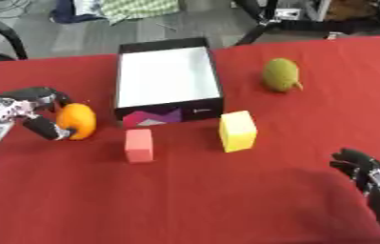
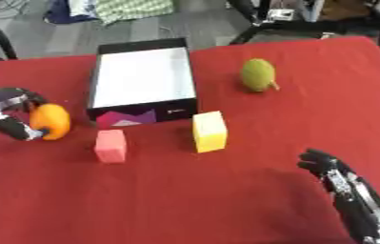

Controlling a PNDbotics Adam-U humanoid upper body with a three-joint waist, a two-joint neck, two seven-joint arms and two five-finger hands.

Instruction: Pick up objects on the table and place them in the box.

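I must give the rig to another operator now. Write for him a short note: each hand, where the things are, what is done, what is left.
Left hand: at the table's left edge, fingers curled round the orange fruit.
Right hand: idle near the lower right, fingers open, holds nothing.
Box: open at the far middle of the red table, nothing seen inside.
Pink block and yellow block: on the table just in front of the box.
Green fruit: on the table right of the box.
Done: nothing is in the box yet.
Left: all four things.
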